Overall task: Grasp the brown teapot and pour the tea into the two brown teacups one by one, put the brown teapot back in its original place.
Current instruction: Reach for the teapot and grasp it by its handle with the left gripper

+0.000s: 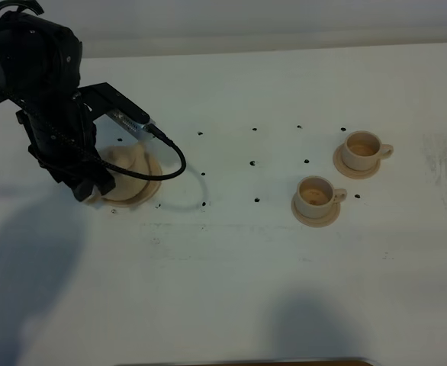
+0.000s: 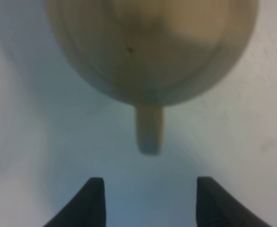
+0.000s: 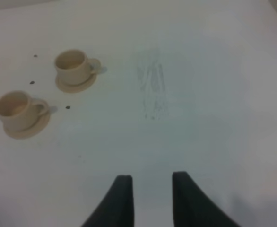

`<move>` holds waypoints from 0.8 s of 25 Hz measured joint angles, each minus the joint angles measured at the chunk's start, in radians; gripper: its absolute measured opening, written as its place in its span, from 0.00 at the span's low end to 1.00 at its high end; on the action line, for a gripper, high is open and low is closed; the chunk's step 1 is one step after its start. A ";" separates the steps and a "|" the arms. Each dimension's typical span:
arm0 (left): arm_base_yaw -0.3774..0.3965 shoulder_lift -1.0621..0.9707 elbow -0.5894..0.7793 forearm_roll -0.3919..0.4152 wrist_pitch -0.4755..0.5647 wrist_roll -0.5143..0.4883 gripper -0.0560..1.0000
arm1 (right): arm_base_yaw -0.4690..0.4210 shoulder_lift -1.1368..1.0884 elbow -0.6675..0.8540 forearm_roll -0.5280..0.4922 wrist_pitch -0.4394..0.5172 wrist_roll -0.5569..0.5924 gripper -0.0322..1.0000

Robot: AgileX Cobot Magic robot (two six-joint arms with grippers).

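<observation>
My left fingers [image 2: 93, 203] stand wide apart, holding nothing. Dead ahead at their 12 o'clock, across a short gap, the teapot's handle [image 2: 149, 130] points straight back at them. Its long axis runs 12 to 6 and is centred on the opening, so I judge a straight push forward and a squeeze should take it. Behind it the teapot [image 1: 128, 162] sits on its saucer [image 1: 149, 189], at 9 o'clock on the desk [image 1: 231, 290]. The near cup [image 1: 315, 195] and far cup [image 1: 361, 149] wait close together at 3 o'clock. My right fingers [image 3: 122, 203] — parted, empty — hang over bare desk on the cups' side, so the left arm is plainly nearer.
</observation>
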 joint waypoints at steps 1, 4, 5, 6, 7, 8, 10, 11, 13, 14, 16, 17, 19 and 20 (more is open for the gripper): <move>0.003 0.000 0.000 0.000 -0.010 -0.001 0.45 | 0.000 0.000 0.000 0.000 0.000 0.000 0.25; 0.011 0.002 0.000 -0.025 -0.049 -0.002 0.45 | 0.000 0.000 0.000 0.000 0.000 0.000 0.25; 0.012 0.003 0.000 -0.039 -0.065 -0.002 0.45 | 0.000 0.000 0.000 0.000 0.000 0.000 0.25; 0.012 0.007 0.000 -0.048 -0.075 -0.002 0.45 | 0.000 0.000 0.000 0.000 0.000 0.000 0.25; 0.012 0.012 0.000 -0.058 -0.081 -0.002 0.45 | 0.000 0.000 0.000 0.000 0.000 0.000 0.25; 0.012 0.020 0.000 -0.062 -0.086 -0.001 0.45 | 0.000 0.000 0.000 0.000 0.000 0.000 0.25; 0.012 0.031 0.000 -0.065 -0.093 -0.001 0.45 | 0.000 0.000 0.000 0.000 0.000 0.000 0.25; 0.012 0.035 0.000 -0.066 -0.096 -0.001 0.45 | 0.000 0.000 0.000 0.000 0.000 0.001 0.25; 0.012 0.037 0.000 -0.069 -0.097 0.002 0.45 | 0.000 0.000 0.000 0.000 0.000 0.001 0.25; 0.012 0.037 0.000 -0.069 -0.097 0.003 0.45 | 0.000 0.000 0.000 0.000 0.000 0.001 0.25; 0.012 0.037 0.000 -0.069 -0.097 0.005 0.45 | 0.000 0.000 0.000 0.000 0.000 0.001 0.25; 0.012 0.037 0.000 -0.070 -0.097 0.008 0.45 | 0.000 0.000 0.000 0.000 0.000 0.001 0.25; 0.014 0.037 0.003 -0.076 -0.100 0.019 0.45 | 0.000 0.000 0.000 0.000 0.000 0.001 0.25; 0.018 0.037 0.007 -0.084 -0.103 0.032 0.45 | 0.000 0.000 0.000 0.000 0.000 0.001 0.25</move>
